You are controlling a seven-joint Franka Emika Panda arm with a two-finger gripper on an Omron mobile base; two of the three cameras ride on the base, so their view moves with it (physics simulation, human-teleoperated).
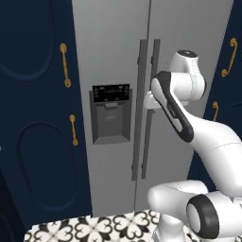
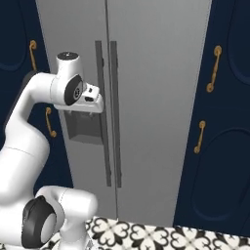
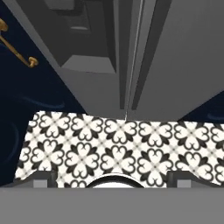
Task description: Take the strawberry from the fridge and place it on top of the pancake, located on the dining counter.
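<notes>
I face the fridge [image 1: 113,61], a tall light-grey two-door unit, both doors shut, so whatever sits on its shelves is hidden from me. In the left base view its black control panel [image 1: 111,93] sits just left of centre, with the recessed dispenser [image 1: 110,122] directly below at 6 o'clock from it. The two dark-grey vertical bar handles [image 1: 140,108] run side by side along the seam where the doors meet. My gripper [image 2: 95,103] hovers well short of those bars, at 9 o'clock of centre in the right base view. In the hand view my two finger tips [image 3: 41,180] stand far apart at the 7 and 5 o'clock corners, jaws wide, nothing between them. Beyond them lies the black-and-white patterned floor [image 3: 113,148], and at 12 o'clock the door seam and handles rise. Navy cabinets [image 1: 35,118] with gold handles [image 1: 65,65] flank the fridge at 9 and 3 o'clock.
</notes>
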